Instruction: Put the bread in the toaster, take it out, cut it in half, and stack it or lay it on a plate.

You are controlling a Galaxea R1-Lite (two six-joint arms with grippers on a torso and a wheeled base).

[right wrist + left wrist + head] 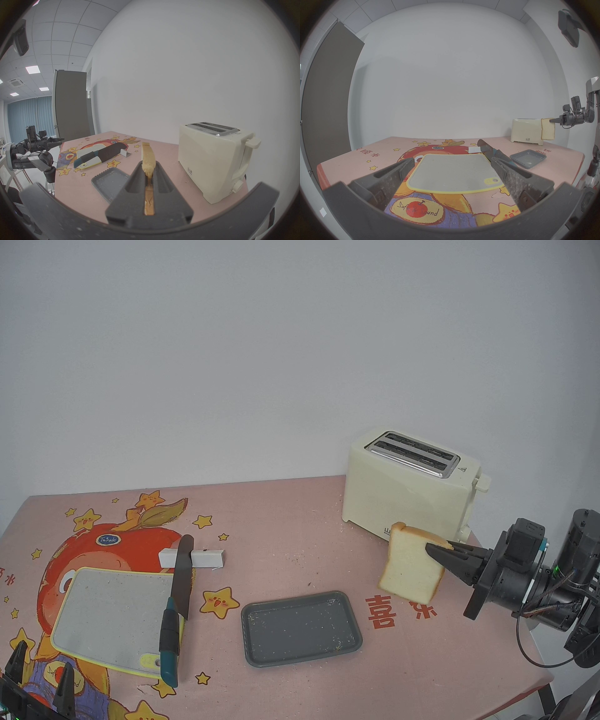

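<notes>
A pink surface [294, 521] printed with a cartoon apple and yellow stars stands against a plain white wall [250, 365]. The right wrist view takes in more of the room: a tiled ceiling with lit panels, a tall grey panel [70, 103] and a blue curtain [28, 115] beyond it.

A cream toaster [406, 496] sits at the far right of the surface, both of its slots empty. A grey plate [300, 627] dusted with crumbs lies near the middle. To its left is a cutting board [106, 615], and a knife [178, 596] lies along the board's right edge with its blade propped on a small white rest [209, 559].

The right end effector [437, 550] is pinching the bread [409, 571] by its upper corner. The slice hangs upright, just in front of the toaster and below its slots, and appears clear of the surface. The left end effector [39, 671] sits at the near left corner by the cutting board, its fingers spread with nothing between them.
</notes>
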